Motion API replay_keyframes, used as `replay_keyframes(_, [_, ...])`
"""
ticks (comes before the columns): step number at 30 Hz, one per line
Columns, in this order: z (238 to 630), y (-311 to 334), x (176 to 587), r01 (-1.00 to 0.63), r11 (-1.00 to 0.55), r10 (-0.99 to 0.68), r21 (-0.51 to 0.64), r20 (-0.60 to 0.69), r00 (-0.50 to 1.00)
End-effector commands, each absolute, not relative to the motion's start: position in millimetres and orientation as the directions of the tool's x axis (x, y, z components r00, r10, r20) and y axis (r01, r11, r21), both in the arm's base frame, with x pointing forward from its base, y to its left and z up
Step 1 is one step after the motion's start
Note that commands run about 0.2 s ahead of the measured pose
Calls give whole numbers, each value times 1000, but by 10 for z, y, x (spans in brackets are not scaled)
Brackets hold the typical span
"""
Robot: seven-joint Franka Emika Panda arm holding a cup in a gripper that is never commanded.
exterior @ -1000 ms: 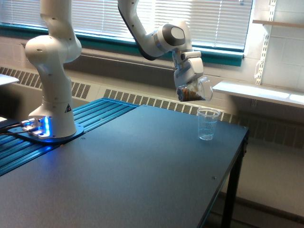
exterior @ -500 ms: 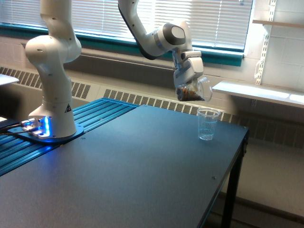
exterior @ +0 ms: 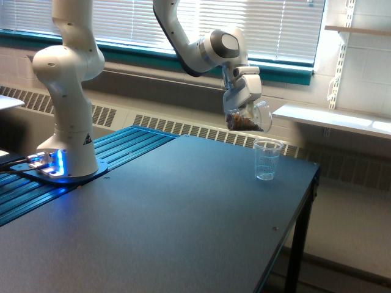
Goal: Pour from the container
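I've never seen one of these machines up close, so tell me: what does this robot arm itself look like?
The arm is glossy white, built from thick rounded segments with dark grey bands and caps at the joints. Its round base glows blue and carries a small triangular warning sticker; dark cables plug in beside it. The gripper is a boxy pale grey block.

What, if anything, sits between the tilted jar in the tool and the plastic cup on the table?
Nothing visible. The jar, holding brown material, hangs tilted in the tool just above and slightly toward the exterior view's left of the plastic cup; only open air separates them.
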State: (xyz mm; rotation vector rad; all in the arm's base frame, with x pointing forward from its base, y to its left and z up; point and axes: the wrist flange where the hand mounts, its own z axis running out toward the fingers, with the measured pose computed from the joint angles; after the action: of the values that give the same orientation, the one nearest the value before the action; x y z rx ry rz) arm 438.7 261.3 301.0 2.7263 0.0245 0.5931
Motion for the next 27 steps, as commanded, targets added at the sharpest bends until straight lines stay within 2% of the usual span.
replay_keyframes(1, [3056, 2719, 4389, -31, -933, 120, 357, 393, 912])
replay_keyframes(27, [3068, 2822, 4435, -14, -916, 149, 400, 374, 915])
